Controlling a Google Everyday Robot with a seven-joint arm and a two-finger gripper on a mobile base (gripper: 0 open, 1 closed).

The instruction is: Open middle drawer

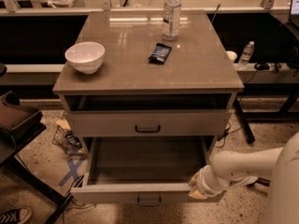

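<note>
The middle drawer [140,160] stands pulled far out of the grey-beige cabinet, showing its bare floor; its flat front [117,194] carries a small dark bar handle [149,200]. Above it sits the taller-fronted top drawer [147,123] with a larger dark handle, pushed in below an open gap. My gripper [198,193], at the end of the white arm [243,164] coming in from the right, is at the right front corner of the pulled-out drawer, level with its front edge. Any drawer below is hidden by the pulled-out one.
On the cabinet top [140,73] are a white bowl [85,56], a water bottle [172,13] and a dark snack packet [160,53]. A dark chair [14,120], a wire basket [65,139] and a blue tape cross [72,169] lie left. Black stand legs [243,120] are right.
</note>
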